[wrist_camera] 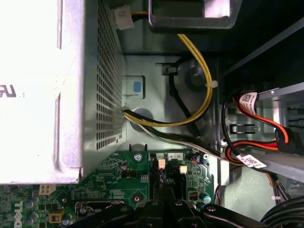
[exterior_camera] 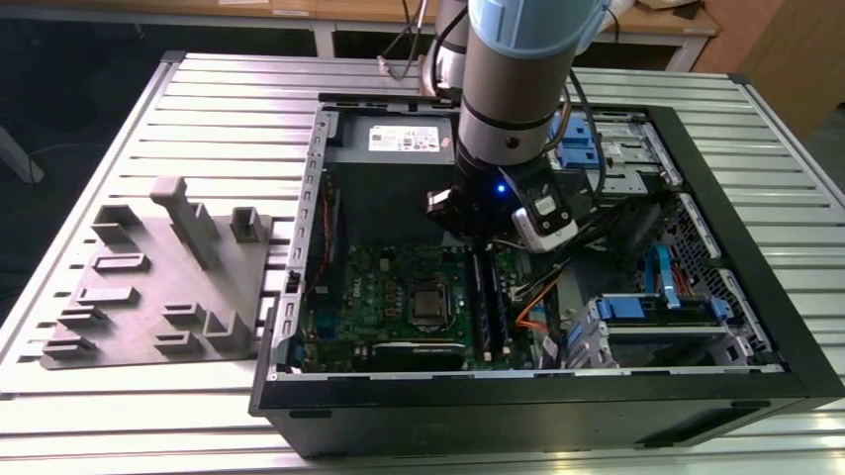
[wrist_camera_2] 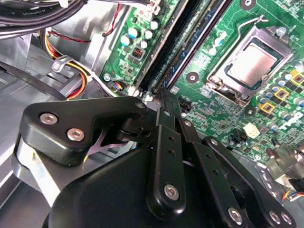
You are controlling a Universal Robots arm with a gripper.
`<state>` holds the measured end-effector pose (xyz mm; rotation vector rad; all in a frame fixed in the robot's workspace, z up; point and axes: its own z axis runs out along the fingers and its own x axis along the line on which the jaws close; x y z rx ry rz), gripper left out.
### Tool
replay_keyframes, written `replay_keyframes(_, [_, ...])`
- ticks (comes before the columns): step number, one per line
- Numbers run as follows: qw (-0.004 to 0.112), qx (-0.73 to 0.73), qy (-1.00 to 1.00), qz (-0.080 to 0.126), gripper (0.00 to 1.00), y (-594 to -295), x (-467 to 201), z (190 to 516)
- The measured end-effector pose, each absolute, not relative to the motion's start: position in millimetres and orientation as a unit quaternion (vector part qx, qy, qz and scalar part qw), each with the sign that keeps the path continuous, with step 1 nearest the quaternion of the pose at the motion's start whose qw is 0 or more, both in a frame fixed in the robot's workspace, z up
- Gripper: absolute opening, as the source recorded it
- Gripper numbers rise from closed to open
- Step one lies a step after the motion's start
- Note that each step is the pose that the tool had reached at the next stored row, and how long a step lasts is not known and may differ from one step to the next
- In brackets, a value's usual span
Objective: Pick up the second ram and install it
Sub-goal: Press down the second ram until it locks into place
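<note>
The gripper (wrist_camera_2: 164, 102) has its fingers drawn together, pressing down at the end of the second ram (wrist_camera_2: 187, 45), which lies along its slot on the motherboard (wrist_camera_2: 266, 118) beside another stick. I'd judge the pick-up done and the seating nearly finished. The arm (exterior_camera: 509, 109) stands almost upright, reaching down into the open computer case (exterior_camera: 739, 287), near the power supply (wrist_camera: 42, 95).

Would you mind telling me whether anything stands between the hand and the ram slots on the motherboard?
Nothing visible does. In the second wrist view the hand is right at the end of the ram slots, and the yellow cables lie off to one side of them.
</note>
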<state>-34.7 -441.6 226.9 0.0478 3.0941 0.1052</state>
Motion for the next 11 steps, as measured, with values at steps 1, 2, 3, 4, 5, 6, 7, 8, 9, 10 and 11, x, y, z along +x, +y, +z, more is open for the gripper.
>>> replay_keyframes(1, [0.023,0.015,0.999,0.035,0.07,-441.6,-34.7,226.2])
replay_keyframes(2, [0.023,0.015,0.999,0.035,0.07,-441.5,-34.7,225.3])
replay_keyframes(3, [0.023,0.016,0.999,0.035,0.07,-441.6,-34.7,224.4])
replay_keyframes(4, [0.023,0.016,0.999,0.035,0.07,-441.6,-34.8,224.0])
replay_keyframes(5, [0.023,0.016,0.999,0.036,0.07,-441.6,-34.7,224.0])
replay_keyframes(6, [0.023,0.016,0.999,0.036,0.07,-441.5,-34.7,223.9])
replay_keyframes(7, [0.023,0.016,0.999,0.037,0.07,-441.5,-34.7,223.8])
replay_keyframes(8, [0.023,0.016,0.999,0.037,0.07,-441.6,-34.7,223.5])
replay_keyframes(9, [0.023,0.016,0.999,0.038,0.07,-441.6,-34.7,223.0])
replay_keyframes(10, [0.023,0.016,0.999,0.038,0.07,-441.5,-34.7,222.3])
replay_keyframes(11, [0.023,0.016,0.999,0.039,0.07,-441.6,-34.7,222.0])
